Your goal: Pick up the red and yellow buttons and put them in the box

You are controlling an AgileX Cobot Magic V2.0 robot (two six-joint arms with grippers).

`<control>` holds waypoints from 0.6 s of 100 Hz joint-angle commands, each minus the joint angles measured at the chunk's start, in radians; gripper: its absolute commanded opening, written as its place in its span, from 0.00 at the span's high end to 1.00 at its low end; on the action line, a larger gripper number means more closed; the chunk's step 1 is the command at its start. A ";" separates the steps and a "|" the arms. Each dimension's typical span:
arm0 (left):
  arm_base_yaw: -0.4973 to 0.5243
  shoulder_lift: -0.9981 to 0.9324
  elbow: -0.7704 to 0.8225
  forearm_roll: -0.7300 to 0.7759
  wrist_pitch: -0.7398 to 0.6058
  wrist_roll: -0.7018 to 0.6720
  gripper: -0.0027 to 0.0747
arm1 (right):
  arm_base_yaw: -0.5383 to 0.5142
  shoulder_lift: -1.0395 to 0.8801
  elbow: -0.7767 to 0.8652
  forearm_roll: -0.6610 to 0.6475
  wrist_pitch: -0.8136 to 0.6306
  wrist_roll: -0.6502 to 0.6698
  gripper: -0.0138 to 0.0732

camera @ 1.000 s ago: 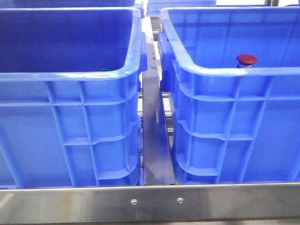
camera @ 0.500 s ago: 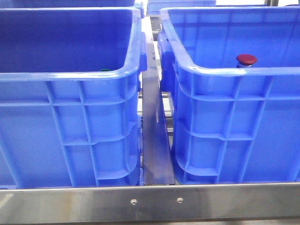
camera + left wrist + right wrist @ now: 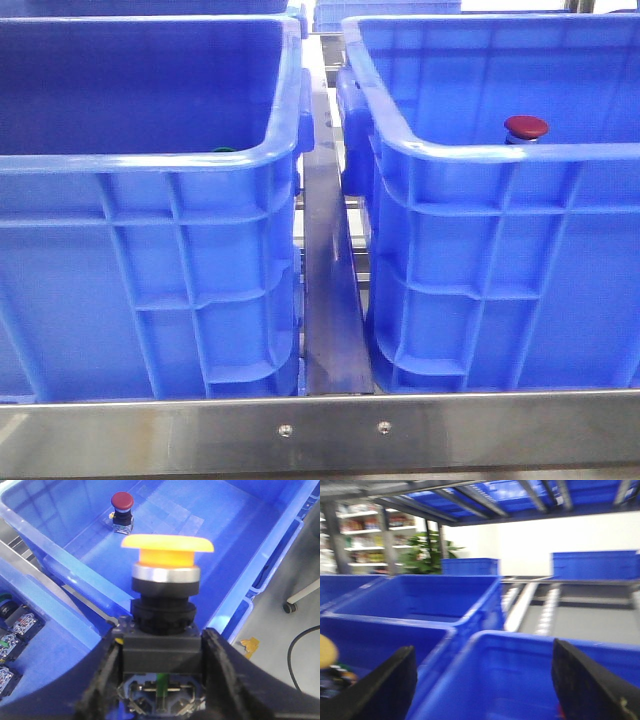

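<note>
Left claw (image 3: 161, 680) clamps yellow button (image 3: 167, 544) by its black body, cap upright, between fingers (image 3: 100, 680) — held above box (image 3: 260, 545). Beyond it, red button (image 3: 122, 501) stands on box floor, well apart. Right claw (image 3: 480, 680) spread wide, nothing between fingers, over blue crates. Front view: red button cap (image 3: 526, 127) shows just past right box rim (image 3: 520, 152).
</note>
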 commanded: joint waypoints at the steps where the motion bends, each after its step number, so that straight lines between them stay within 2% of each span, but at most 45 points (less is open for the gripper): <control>1: -0.007 -0.029 -0.027 0.012 -0.074 0.001 0.99 | 0.003 0.058 -0.045 0.116 0.127 0.125 0.17; 13: -0.007 -0.029 -0.027 0.012 -0.074 0.001 0.99 | 0.003 0.168 -0.081 0.115 0.305 0.292 0.17; 36: -0.007 -0.029 -0.027 0.012 -0.074 0.001 0.99 | 0.003 0.398 -0.186 0.105 0.631 0.437 0.17; 60: -0.007 -0.029 -0.027 0.012 -0.074 0.001 0.99 | 0.037 0.587 -0.282 0.067 0.803 0.539 0.17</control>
